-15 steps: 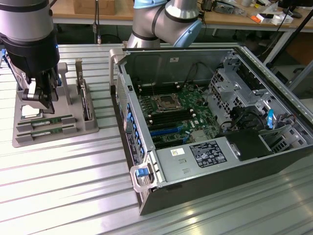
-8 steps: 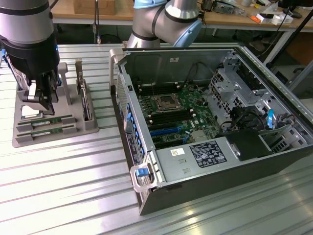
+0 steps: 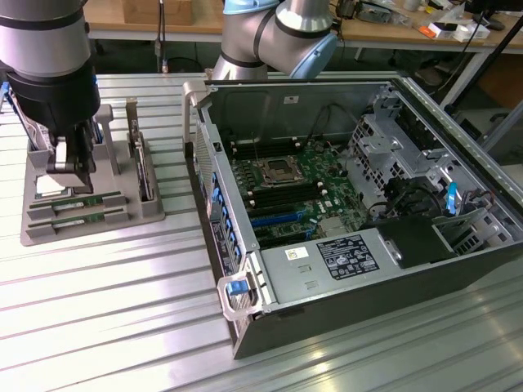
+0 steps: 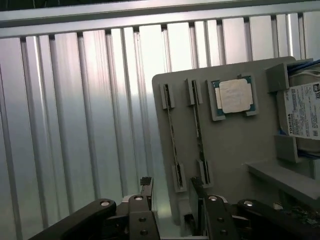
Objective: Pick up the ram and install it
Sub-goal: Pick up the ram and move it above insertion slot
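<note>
Hovering with fingers (image 4: 146,186) spread over two ram sticks (image 4: 172,135) beside one processor (image 4: 236,96)

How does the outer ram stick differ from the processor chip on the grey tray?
The long, thin green ram stick stands on edge in slots; the square silver processor chip lies flat. The stick is far longer and narrower than the chip. Both sit on the grey tray.

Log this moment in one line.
claw: open, empty, over gray tray | ram: on edge in tray slot, not gripped | processor, hard drive: in tray
</note>
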`<state>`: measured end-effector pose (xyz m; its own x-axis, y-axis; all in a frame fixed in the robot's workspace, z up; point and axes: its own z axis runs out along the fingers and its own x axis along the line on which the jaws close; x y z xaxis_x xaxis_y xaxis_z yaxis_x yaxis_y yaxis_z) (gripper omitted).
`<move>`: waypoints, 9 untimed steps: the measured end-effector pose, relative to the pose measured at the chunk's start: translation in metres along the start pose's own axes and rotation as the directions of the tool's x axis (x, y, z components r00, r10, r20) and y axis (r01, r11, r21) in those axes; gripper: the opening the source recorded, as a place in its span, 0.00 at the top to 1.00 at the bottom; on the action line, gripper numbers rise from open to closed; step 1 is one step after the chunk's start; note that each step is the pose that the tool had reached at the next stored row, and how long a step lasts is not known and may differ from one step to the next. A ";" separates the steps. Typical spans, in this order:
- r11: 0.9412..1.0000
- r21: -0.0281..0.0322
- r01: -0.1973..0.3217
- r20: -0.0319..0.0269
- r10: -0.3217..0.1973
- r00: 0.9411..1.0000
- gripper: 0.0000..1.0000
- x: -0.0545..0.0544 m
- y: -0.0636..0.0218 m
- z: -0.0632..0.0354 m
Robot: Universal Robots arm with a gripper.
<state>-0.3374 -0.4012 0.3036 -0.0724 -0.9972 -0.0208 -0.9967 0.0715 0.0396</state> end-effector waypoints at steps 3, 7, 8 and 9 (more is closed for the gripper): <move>0.998 -0.002 0.068 -0.003 -0.068 0.998 0.58 0.000 0.0000 0.0005; 0.977 -0.005 0.211 -0.008 -0.211 0.977 0.58 0.000 0.0000 0.0017; 0.961 -0.007 0.277 -0.010 -0.277 0.961 0.58 0.000 -0.0001 0.0022; 0.958 -0.008 0.286 -0.011 -0.286 0.958 0.58 0.000 -0.0001 0.0023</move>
<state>-0.3374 -0.4012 0.3013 0.2157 -0.9762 -0.0204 -0.9755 -0.2164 0.0397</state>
